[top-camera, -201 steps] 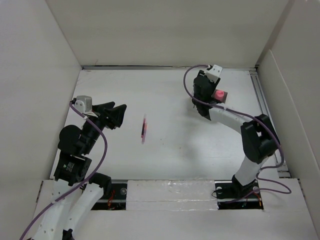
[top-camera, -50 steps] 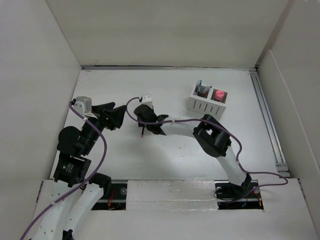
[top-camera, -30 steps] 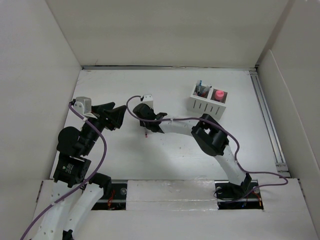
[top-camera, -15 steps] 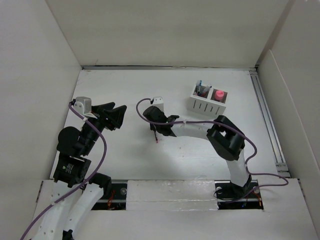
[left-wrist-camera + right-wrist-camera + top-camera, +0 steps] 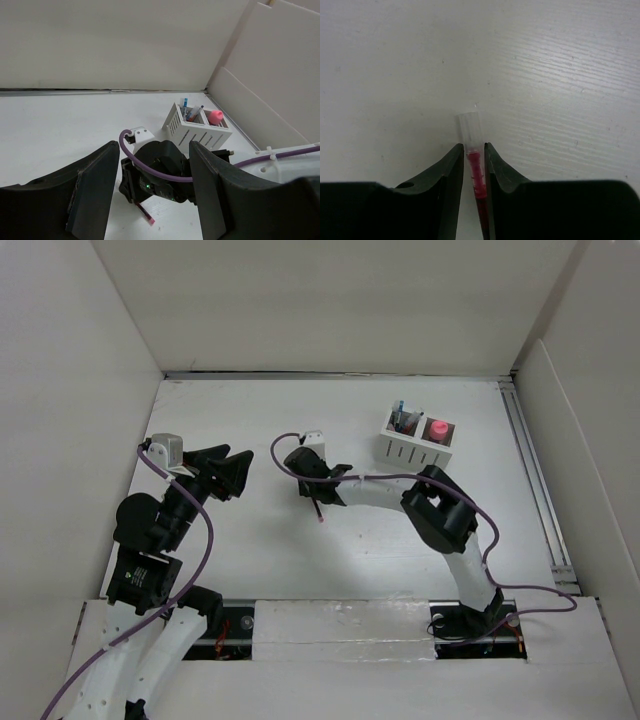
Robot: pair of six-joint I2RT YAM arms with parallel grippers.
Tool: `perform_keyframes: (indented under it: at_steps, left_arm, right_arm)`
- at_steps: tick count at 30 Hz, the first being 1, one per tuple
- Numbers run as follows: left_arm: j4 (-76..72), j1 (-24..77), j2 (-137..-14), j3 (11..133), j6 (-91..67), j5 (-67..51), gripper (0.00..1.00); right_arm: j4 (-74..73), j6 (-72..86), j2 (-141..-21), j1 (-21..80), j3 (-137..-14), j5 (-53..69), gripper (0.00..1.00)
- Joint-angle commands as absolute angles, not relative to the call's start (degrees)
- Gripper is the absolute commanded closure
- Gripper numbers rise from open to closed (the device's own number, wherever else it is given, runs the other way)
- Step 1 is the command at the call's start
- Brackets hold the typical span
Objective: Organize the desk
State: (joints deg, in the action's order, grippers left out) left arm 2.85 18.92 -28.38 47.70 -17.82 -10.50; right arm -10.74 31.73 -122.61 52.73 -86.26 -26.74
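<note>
- The large flat white desk (image 5: 400,550) carries one fixed landmark, a small white slatted organizer box (image 5: 415,445) with two compartments. One compartment holds a few upright pens (image 5: 192,113) and the other a round pink object (image 5: 437,427).
- The right gripper (image 5: 318,498) is stretched well out to the left of that box. Its jaws are pinched almost together on a thin red pen with a clear plastic cap (image 5: 472,131).
- In the right wrist view the black fingers (image 5: 451,172) clamp the red barrel just behind the cap, and the cap sticks out past the tips.
- From above, the pen's free end (image 5: 320,517) points down toward the near edge. Whether it touches the tabletop or hangs just above it cannot be told.
- The left gripper (image 5: 234,468) sits farther still from the box, beyond the right one. Its jaws are spread wide around nothing, and it faces the pen.
- Handling, as a judgement:
  - The pen looks light, stiff and smooth, so it could swivel or slide in a narrow pinch.
  - A hold on the solid barrel looks safer than one on the cap, which might pull off.
- The likely next need is to carry the pen to the box and tip it upright over the compartment that already holds pens.
- The risk there is catching the box's rim or knocking the pens already standing in it.
</note>
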Motion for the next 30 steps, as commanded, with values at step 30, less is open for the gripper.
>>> perform_keyframes:
  at_steps: [30]
  left_arm:
    - [0.35, 19.07, -28.57, 47.81, -17.40, -10.99, 0.46]
  right_arm:
    - [7.55, 29.10, -93.53, 39.74, -70.67, -32.06, 1.00]
